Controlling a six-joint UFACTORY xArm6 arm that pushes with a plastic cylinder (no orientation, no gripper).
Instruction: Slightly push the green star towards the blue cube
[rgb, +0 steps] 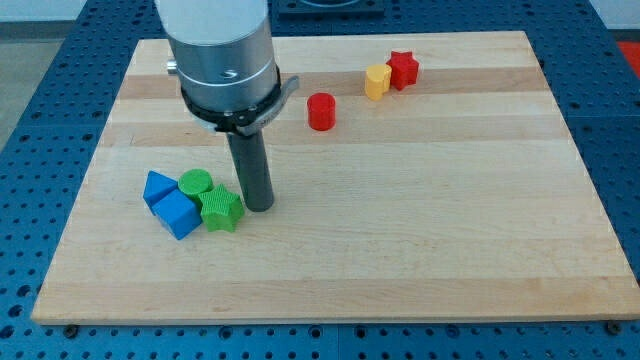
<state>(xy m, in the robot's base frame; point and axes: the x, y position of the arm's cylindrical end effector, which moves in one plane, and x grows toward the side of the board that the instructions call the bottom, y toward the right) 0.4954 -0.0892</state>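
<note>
The green star (221, 210) lies at the board's lower left, touching the blue cube (177, 213) on its left. My tip (259, 207) stands just right of the green star, close to or touching its right side. A green cylinder (196, 183) sits just above the star and the cube. A blue triangular block (156, 186) sits at the cube's upper left.
A red cylinder (321, 111) stands near the board's upper middle. A yellow block (376, 81) and a red star (403, 69) sit together at the upper right. The wooden board (420, 230) lies on a blue perforated table.
</note>
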